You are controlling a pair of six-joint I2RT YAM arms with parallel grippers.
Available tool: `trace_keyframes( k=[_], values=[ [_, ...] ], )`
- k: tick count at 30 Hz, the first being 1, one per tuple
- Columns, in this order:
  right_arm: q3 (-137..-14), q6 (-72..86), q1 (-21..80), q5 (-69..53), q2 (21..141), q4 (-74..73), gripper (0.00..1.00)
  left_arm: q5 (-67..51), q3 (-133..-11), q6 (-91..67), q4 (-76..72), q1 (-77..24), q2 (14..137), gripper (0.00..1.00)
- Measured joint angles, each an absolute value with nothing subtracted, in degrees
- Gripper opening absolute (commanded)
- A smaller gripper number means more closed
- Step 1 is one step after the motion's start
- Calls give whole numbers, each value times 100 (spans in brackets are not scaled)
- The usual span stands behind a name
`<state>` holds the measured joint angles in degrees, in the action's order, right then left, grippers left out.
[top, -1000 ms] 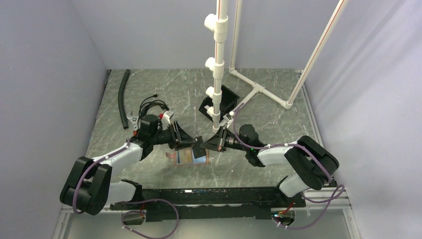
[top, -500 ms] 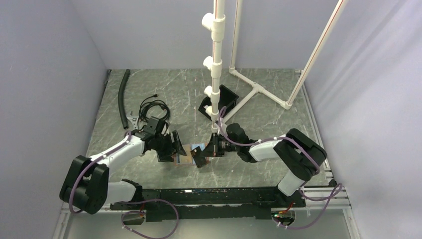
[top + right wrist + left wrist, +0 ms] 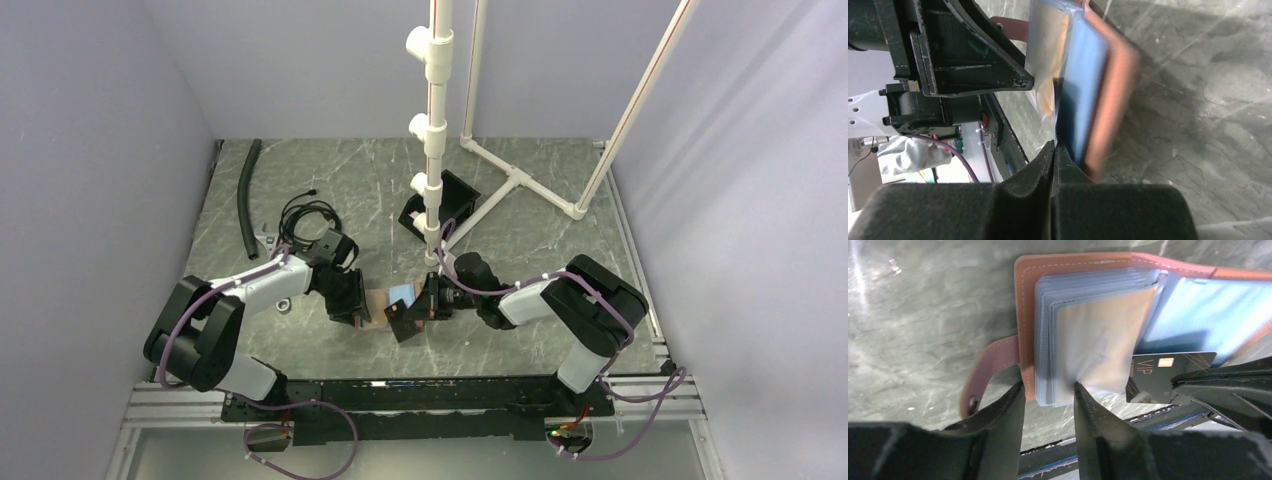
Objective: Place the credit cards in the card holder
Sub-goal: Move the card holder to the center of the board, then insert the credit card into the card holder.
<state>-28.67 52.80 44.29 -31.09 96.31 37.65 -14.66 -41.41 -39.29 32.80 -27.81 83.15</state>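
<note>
The tan-brown leather bifold card holder point(image 3: 1023, 315) lies open on the grey marbled worktop point(image 3: 923, 315), directly ahead of my left gripper point(image 3: 1048, 395), which is still closing around the near edge of its clear glossy sleeves point(image 3: 1093, 340). My right gripper point(image 3: 1054, 150) is closed tight on a black VIP-printed plastic card point(image 3: 1168, 371), whose corner is at the sleeve mouth. I judge insertion is under way; next I must slide it in squarely. A second ago both grippers hung above the holder; now they're down at its edges
</note>
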Motion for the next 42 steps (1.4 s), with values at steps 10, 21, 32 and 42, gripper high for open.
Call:
trace_keyframes(
  k=[10,21,32,42],
  values=[
    [-2508,5509,4230,-3146,9483,4047,0,-1402,-4333,-3795,3229,-3028,8510,28],
    [-2477,5728,4082,-3354,9620,4423,0,-1251,-4482,-3771,3011,-3439,8646,29],
    [-2200,6267,3658,-3411,9929,5068,0,-1125,-4504,-3809,3028,-3544,8617,30],
    [-2281,6348,3682,-3527,10020,5107,0,-1020,-4545,-3817,3070,-3629,8595,30]
  ],
)
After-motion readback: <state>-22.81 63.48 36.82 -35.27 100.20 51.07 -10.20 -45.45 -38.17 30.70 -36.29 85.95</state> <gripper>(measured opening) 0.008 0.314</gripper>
